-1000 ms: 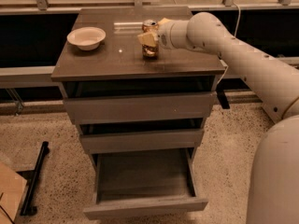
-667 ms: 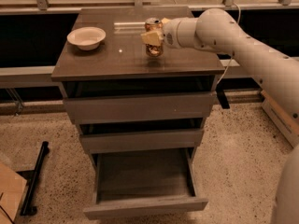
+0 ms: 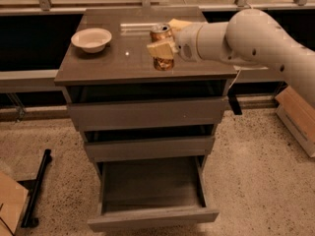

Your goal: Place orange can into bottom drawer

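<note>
The orange can (image 3: 162, 62) stands upright near the front middle of the cabinet top (image 3: 106, 65); whether it touches the top I cannot tell. My gripper (image 3: 160, 48) reaches in from the right and is shut on the can's middle, one cream finger (image 3: 156, 48) across its front. The bottom drawer (image 3: 152, 219) is pulled far out below, its dark interior showing nothing inside. The two shallower drawers above it stand slightly ajar.
A white bowl (image 3: 91, 38) sits at the top's left rear. A yellow sponge (image 3: 179, 22) lies behind the can. A cardboard box (image 3: 11, 203) and a black bar (image 3: 37, 191) lie on the floor at left, and another box (image 3: 295, 117) at right.
The gripper and the can have moved a little toward the front edge of the cabinet top. The arm has shifted higher across the right side.
</note>
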